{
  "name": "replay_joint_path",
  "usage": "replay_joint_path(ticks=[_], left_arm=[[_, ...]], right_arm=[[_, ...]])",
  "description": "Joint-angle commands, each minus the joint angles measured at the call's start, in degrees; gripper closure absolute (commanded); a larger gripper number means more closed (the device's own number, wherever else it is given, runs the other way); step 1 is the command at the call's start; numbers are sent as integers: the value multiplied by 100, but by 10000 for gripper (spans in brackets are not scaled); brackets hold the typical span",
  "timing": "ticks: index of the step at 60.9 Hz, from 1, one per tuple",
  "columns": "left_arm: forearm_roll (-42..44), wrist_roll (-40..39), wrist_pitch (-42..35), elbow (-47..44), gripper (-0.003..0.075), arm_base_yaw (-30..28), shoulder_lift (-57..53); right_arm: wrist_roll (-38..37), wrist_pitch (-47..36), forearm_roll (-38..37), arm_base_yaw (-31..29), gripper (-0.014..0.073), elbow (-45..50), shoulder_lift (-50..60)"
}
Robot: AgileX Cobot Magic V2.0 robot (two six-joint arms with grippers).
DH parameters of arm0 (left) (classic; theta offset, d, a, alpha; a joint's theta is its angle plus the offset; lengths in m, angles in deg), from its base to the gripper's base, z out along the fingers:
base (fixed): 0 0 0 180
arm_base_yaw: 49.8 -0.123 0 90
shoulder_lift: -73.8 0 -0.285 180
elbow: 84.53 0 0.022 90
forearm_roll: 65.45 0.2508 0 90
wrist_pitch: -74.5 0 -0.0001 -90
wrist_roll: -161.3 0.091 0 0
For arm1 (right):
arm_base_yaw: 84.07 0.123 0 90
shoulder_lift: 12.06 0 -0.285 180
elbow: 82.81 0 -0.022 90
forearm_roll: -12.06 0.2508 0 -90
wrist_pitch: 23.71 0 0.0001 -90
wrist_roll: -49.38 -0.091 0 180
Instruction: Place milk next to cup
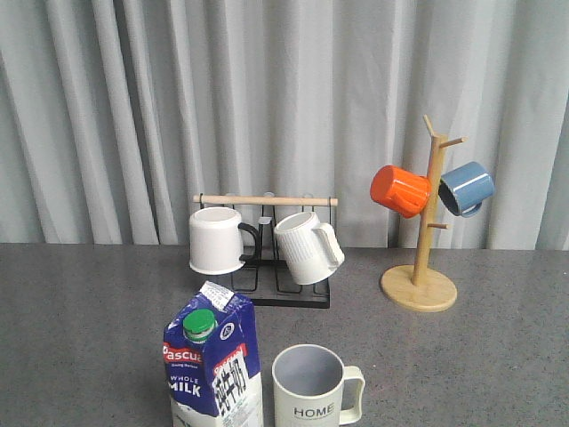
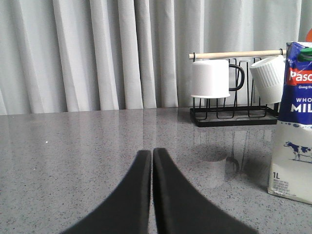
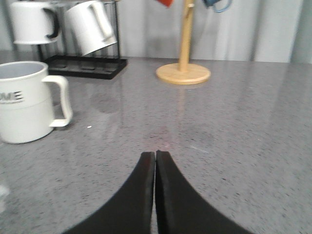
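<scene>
The milk (image 1: 213, 365), a blue and white carton with a green cap, stands upright on the grey table near the front edge. The cup (image 1: 313, 387), a pale cream mug marked HOME, stands upright just to its right, a small gap between them, handle to the right. Neither gripper shows in the front view. In the left wrist view my left gripper (image 2: 152, 152) is shut and empty, low over the table, with the milk (image 2: 292, 126) off to one side. In the right wrist view my right gripper (image 3: 155, 154) is shut and empty, the cup (image 3: 27, 100) apart from it.
A black wire rack (image 1: 267, 289) with a wooden bar holds a plain white black-handled mug (image 1: 216, 240) and a ribbed white mug (image 1: 307, 247) behind the carton. A wooden mug tree (image 1: 420, 285) at the back right carries an orange mug (image 1: 400, 189) and a blue mug (image 1: 466, 187). Grey curtains hang behind.
</scene>
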Motion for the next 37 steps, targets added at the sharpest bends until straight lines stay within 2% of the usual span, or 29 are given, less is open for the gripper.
replay_joint_path(ticks=[1,9,17,37], left_arm=[[-7,-55,-371,-137,727,-3,-69],[-7,-55,-371,-137,727,-3,-69],[-7,-55,-371,-137,727,-3,-69],[-7,-55,-371,-137,727,-3,-69]], right_arm=[[-429,-484,-249,-299,599,34,179],[-662,-550,-523,-619,599,211,533],[-898,-551,-814,-611,599,297,930],[-914,-484,-801,-611,599,297,915]])
